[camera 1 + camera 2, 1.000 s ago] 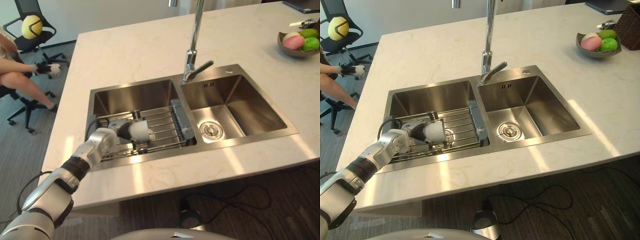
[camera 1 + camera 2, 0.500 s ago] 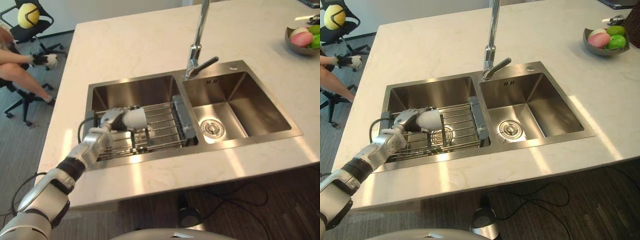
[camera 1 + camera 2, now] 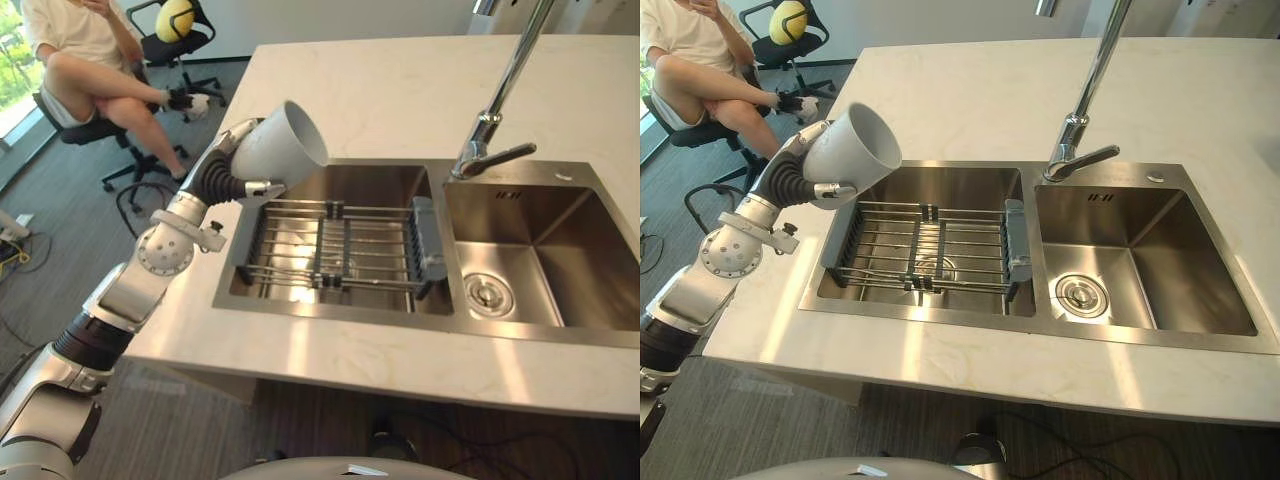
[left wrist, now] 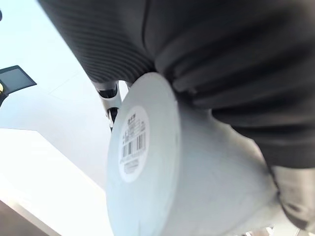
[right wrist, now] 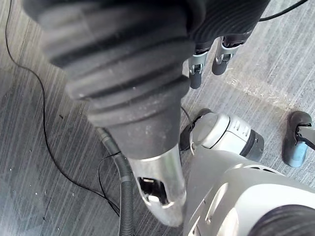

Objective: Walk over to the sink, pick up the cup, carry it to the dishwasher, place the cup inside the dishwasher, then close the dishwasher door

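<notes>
Cup (image 3: 281, 150): white, held in the air by the left hand (image 3: 230, 150) at the far-left corner of the sink (image 3: 330, 300), clear of the wire rack (image 3: 330, 245). It's tilted, mouth pointing up and toward the sink. You can see inside it from the head views. In the left wrist view you see its base w/ a label, and the hand's dark cover hides most of its side. Fingers lie over the cup's side and the thumb (image 3: 262, 188) under it, clamped round the cup; the palm is hidden behind it.

Right hand (image 5: 197, 69): hangs over the floor, the visible fingers straight and loose, nothing in them; the rest is behind its cover.

Rack sits in the left basin. Right basin has a drain (image 3: 483, 293). Faucet (image 3: 490, 130) stands behind the divider, its top cut off by the frame. Counter (image 3: 400, 90) surrounds the sink. Person (image 3: 90, 60) sits on a chair beyond the counter's left end, partly cut off.
</notes>
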Controlling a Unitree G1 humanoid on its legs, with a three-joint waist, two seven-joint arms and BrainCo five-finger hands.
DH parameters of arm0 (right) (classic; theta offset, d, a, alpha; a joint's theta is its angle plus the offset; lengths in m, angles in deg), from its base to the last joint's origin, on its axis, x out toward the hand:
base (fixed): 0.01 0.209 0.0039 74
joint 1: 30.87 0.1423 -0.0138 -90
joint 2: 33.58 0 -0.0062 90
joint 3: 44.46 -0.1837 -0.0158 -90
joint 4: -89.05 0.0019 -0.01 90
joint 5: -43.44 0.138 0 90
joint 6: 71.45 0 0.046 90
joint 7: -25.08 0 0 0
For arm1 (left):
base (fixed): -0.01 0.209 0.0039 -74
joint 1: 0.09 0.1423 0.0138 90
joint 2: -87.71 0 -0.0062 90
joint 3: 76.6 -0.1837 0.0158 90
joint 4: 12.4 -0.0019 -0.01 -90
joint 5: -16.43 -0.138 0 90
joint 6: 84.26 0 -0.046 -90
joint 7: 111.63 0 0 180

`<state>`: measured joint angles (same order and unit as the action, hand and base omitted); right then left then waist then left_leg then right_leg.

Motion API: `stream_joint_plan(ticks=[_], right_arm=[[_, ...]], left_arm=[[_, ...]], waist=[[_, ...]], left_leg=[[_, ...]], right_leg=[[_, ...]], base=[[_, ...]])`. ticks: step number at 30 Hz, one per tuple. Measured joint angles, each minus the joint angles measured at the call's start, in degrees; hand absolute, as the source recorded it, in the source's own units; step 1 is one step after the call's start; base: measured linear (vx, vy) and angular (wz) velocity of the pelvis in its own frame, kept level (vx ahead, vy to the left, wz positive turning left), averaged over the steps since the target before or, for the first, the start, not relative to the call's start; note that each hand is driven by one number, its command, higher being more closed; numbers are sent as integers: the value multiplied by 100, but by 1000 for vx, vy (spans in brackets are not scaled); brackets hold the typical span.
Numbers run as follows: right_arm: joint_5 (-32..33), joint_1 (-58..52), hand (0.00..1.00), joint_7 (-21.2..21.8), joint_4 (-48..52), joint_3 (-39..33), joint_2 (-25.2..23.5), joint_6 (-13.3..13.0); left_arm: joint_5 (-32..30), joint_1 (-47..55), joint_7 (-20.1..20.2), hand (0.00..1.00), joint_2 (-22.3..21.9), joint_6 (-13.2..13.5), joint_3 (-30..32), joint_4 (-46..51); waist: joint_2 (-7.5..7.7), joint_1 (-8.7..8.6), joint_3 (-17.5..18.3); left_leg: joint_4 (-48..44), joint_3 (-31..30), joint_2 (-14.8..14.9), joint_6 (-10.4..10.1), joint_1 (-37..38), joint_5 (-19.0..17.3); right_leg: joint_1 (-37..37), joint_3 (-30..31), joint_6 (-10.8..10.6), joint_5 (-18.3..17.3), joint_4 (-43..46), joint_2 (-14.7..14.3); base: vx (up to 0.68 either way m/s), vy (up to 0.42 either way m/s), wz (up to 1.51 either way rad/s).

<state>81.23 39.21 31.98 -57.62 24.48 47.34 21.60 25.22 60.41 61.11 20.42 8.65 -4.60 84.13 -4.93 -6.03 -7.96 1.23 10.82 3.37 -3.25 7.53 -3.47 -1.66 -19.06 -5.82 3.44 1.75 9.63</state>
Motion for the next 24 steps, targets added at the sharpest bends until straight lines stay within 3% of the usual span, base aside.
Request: stream_joint_plan(ticks=[8, 12, 16, 18, 21, 24], right_arm=[[-576, 36, 0, 2, -57, -510, -211, -6], [-934, 52, 0, 8, -50, -714, -307, -39], [-1531, 10, 0, 0, -52, -728, -351, -137], [-1810, 0, 0, -5, -52, -719, -405, -278], [-2081, -16, 0, -5, -59, -597, -414, -423], [-2250, 140, 0, 5, -50, -371, -185, -539]], left_arm=[[1285, 540, -260, 100, -520, 33, 1488, 3], [1949, 1280, -408, 100, -986, 271, 2557, 98], [2246, 1945, -460, 100, -1484, 562, 3119, -76], [2361, 2181, -374, 100, -1555, 720, 3417, -278], [2499, 2488, -262, 100, -1532, 1029, 4219, -544], [2686, 2752, -193, 100, -1386, 1287, 4848, -575]], waist=[[333, 297, 161], [469, 478, 244], [477, 512, 246], [524, 577, 233], [844, 784, 370], [880, 993, 393]], left_leg=[[10, -76, -112, 62, -69, 47], [-2, -171, -155, 92, -96, -25], [-115, -673, -87, 150, -166, -60], [-298, -975, -77, 141, -295, -102], [-776, -1523, -140, 31, -584, -259], [-1292, -1861, -234, -89, -1016, -387]], right_leg=[[101, -59, -16, -29, 179, 149], [101, -58, -12, -44, 266, 210], [156, 314, 67, -112, 894, 227], [232, 534, 121, -317, 1352, 244], [390, 1069, 59, -895, 2205, 253], [377, 1371, -57, -1469, 2308, 237]], base=[[-13, 11, 5], [-11, 8, 6], [-2, 27, 60], [18, -16, 94], [37, -102, 89], [35, -194, 75]])
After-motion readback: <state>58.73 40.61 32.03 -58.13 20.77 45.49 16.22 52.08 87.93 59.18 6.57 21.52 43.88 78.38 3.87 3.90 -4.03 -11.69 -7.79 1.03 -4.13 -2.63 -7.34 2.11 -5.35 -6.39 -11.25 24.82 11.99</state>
